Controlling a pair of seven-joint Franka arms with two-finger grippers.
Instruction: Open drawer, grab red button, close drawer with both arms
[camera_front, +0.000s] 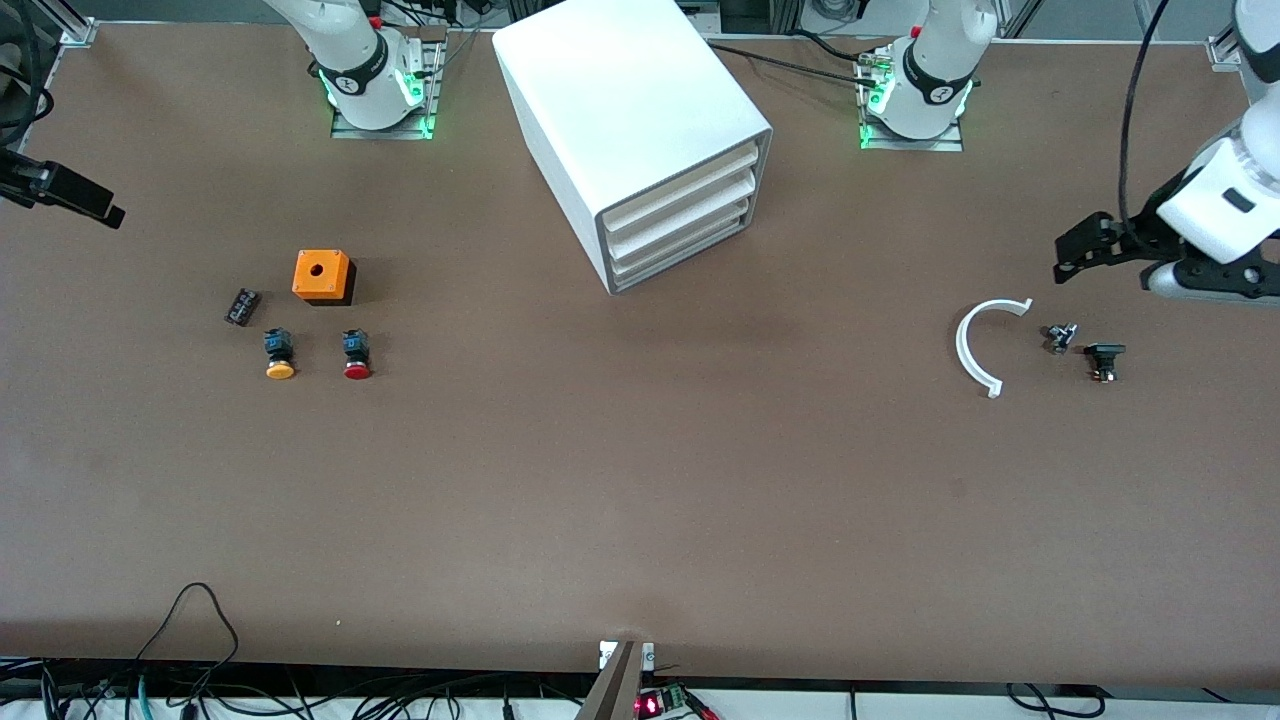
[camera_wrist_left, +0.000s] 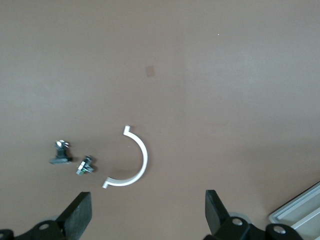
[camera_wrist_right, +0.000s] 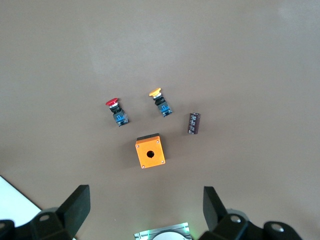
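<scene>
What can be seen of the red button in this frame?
The red button is small, with a round red cap on a black and blue body. It lies on its side on the bare table toward the right arm's end, cap pointing toward the front camera. It sits beside the yellow button and nearer the camera than the orange box. Nothing touches it but the table.
</scene>
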